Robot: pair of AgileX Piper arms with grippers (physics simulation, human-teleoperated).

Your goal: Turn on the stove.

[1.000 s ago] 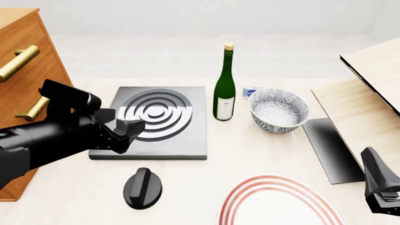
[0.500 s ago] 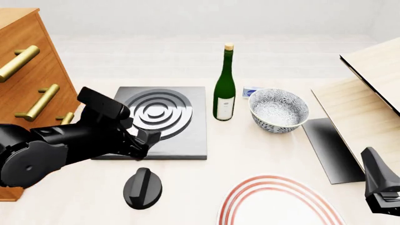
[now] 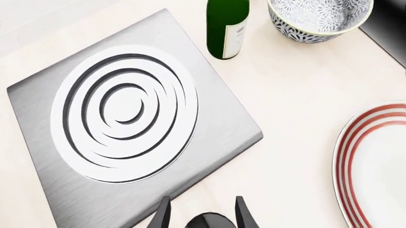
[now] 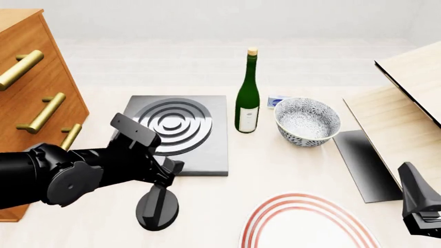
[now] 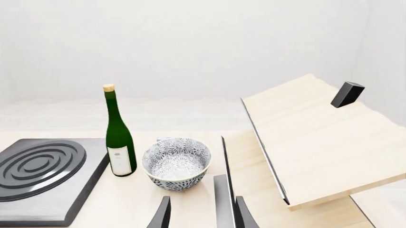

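Note:
The stove [image 4: 180, 130] is a dark grey slab with silver burner rings, left of the table's middle. Its black ridged knob [image 4: 157, 207] lies apart on the table, just in front of the slab. My left gripper [image 4: 169, 170] hangs over the knob's far end, fingers pointing down. In the left wrist view the gripper [image 3: 201, 216] is open, and the top of the knob [image 3: 209, 222] shows between its fingertips, with the stove [image 3: 127, 123] beyond. My right gripper [image 5: 201, 213] is open and holds nothing, low at the table's near right corner.
A wooden drawer cabinet [image 4: 31, 88] stands at the left edge. A green bottle [image 4: 247, 98] and a patterned bowl [image 4: 307, 121] sit right of the stove. A dark flat sheet [image 4: 365, 165], tilted wooden boards [image 4: 406, 108] and a red-ringed plate [image 4: 303, 225] fill the right and near side.
My left arm has swung right and toward the near edge, coming down from over the stove's left side to just above the knob. The right arm has not moved.

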